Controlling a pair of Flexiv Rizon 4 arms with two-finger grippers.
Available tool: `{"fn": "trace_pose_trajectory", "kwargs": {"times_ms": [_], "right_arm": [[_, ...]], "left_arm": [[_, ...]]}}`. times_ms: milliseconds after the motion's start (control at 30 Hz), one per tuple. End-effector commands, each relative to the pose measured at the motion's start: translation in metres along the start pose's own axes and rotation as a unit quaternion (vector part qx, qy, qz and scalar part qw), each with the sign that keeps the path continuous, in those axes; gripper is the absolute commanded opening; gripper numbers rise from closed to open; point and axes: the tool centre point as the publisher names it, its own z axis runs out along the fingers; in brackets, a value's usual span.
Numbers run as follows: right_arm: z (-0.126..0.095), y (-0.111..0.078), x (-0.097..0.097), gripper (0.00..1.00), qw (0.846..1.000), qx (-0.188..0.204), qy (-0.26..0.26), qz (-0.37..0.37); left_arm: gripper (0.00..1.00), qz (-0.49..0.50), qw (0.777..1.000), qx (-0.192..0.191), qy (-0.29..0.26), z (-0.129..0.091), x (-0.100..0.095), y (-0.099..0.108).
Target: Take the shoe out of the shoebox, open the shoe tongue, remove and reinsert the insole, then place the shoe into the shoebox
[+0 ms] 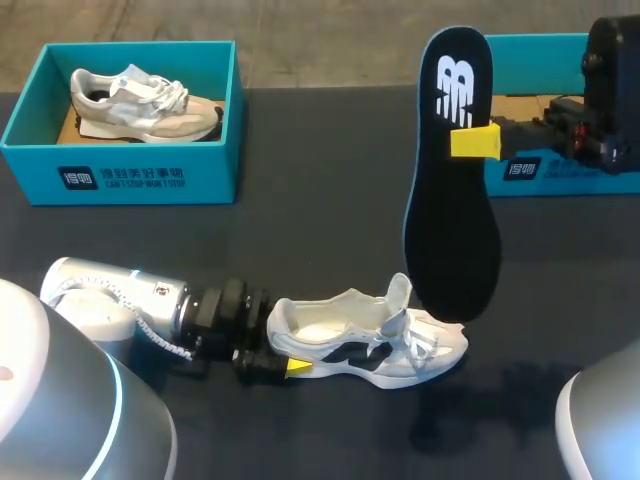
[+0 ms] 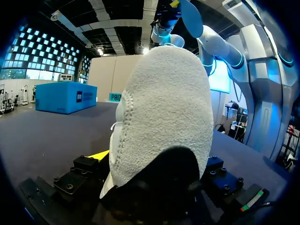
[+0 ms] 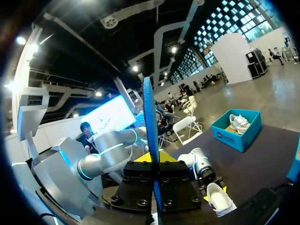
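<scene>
Head view: right gripper [image 1: 476, 141] is clamped on the insole [image 1: 450, 230], held up on end, its lower tip hanging high over the table, by the toe of the shoe [image 1: 350, 335] in the picture. That shoe lies along the table [image 1: 300, 230], toe pointing right, with the left gripper [image 1: 285, 350] pinching its heel.

There are 2 shoes: 1 beige shoe [image 1: 145, 103] and 1 white shoe [image 1: 365, 340]. There are 2 teal boxes, a left box [image 1: 210, 170] and a right box [image 1: 580, 183]. There is 1 dark insole [image 1: 452, 200] and 1 table [image 1: 300, 200]. The 2 arms carry 2 grippers, the left gripper [image 1: 285, 350] and the right gripper [image 1: 472, 141].
</scene>
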Motion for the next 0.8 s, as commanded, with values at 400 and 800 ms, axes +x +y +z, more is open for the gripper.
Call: {"fn": "trace_pose_trajectory", "kwargs": {"times_ms": [400,800], "right_arm": [[0.002,0.001,-0.002,0.0,1.0,0.001,0.001,0.001],[0.002,0.001,-0.002,0.0,1.0,0.001,0.001,0.001]], "left_arm": [[1.0,0.02,0.998,-0.058,-0.006,-0.027,-0.001,-0.001],[1.0,0.03,0.991,-0.131,0.028,-0.06,0.007,0.003]]}}
